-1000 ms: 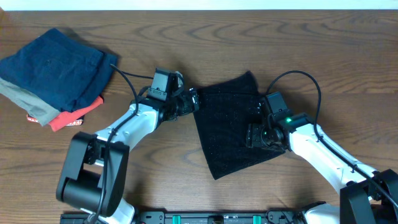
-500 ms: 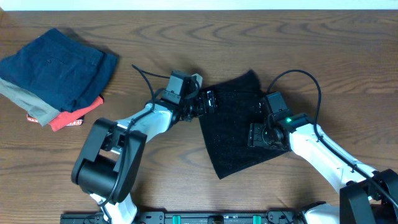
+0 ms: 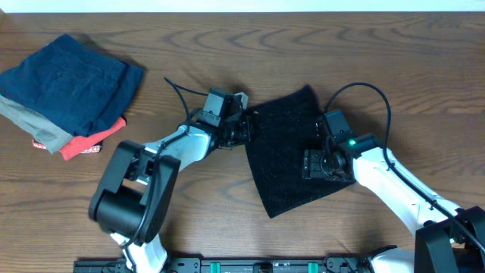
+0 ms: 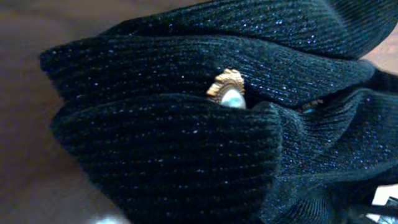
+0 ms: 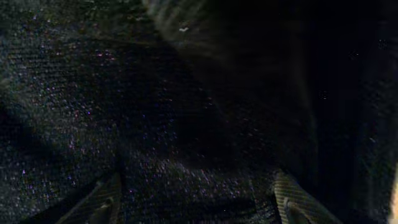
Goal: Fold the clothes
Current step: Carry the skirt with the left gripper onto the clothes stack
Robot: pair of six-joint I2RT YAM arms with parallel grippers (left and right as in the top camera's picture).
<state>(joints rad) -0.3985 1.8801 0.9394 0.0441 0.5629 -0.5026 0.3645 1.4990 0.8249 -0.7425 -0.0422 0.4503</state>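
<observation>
Centre frame, the left gripper (image 3: 248, 127) is pinched tight on the left edge of the garment (image 3: 282, 171). The right gripper (image 3: 309, 164) rests on its right side, fingers (image 5: 293, 203) spread.

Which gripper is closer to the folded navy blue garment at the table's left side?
Left. The left gripper sits at the black garment's left edge, toward the navy blue garment; the right gripper is over the black garment's right part, farther away.

Overhead is bright, even and sharp. The arms cast short, soft shadows on the desk (image 3: 227, 53), and pale glare runs along its far edge. The left wrist view is close and soft-focused, the garment (image 4: 186, 143) glinting. The right wrist view is dim, grainy and nearly black.
</observation>
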